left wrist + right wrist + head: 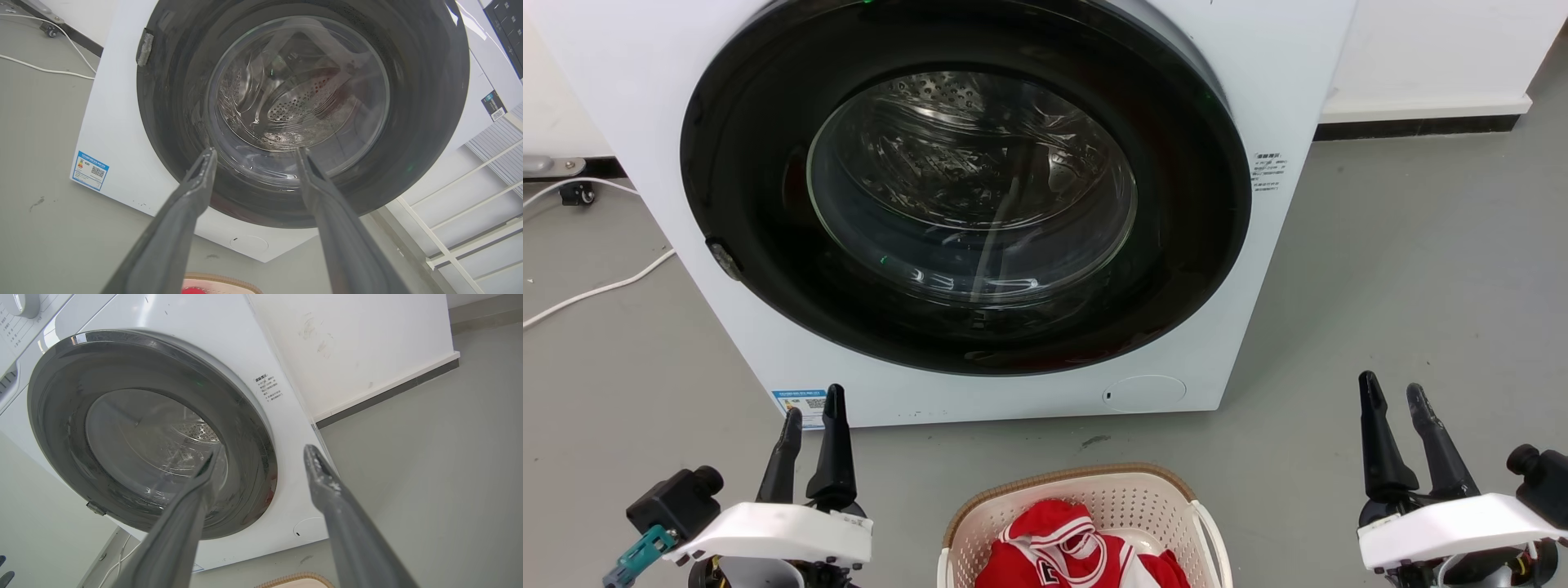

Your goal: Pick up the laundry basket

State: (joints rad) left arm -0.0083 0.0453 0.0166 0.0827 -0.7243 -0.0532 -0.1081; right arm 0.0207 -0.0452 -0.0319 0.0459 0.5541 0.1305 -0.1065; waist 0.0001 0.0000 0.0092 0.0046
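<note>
The basket [1127, 500] sits on the floor [1421, 269] at 6 o'clock in the head view, just in front of the washer [1282, 65] at 12, holding a red garment [1054, 543], its white handles [1207, 531] at 3 and 9 of its rim. The left tool [814, 402] at 7 o'clock and the right tool [1391, 384] at 5 are both released, fingers parted and grasping nothing, well apart from the basket on either side. That flanking stance looks chosen so each arm can drop to its own handle, which is probably the next step, as the basket is not yet lifted.
</note>
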